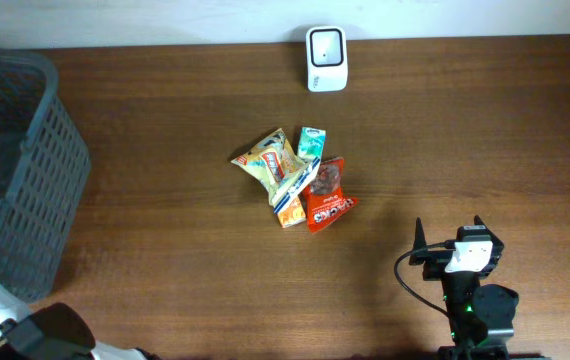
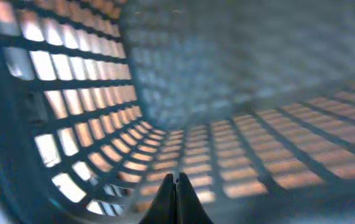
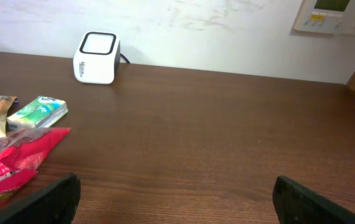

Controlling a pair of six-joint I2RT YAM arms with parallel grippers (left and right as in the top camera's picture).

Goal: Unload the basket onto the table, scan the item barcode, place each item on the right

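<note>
A pile of snack packets lies mid-table: a yellow packet (image 1: 270,160), a teal box (image 1: 312,142), a red packet (image 1: 327,200) and an orange one (image 1: 290,208). The white barcode scanner (image 1: 326,58) stands at the far edge. My right gripper (image 1: 449,228) sits near the front right, open and empty, right of the pile. In the right wrist view it (image 3: 176,183) faces bare wood, with the red packet (image 3: 15,163), teal box (image 3: 38,112) and scanner (image 3: 96,58) to its left. My left gripper (image 2: 177,178) is shut on nothing, pointing into the basket (image 2: 71,124).
The grey lattice basket (image 1: 25,170) fills the table's left side. Part of the left arm (image 1: 50,338) shows at the front left corner. A wall lies just behind the scanner, with a wall panel (image 3: 330,15) at the right.
</note>
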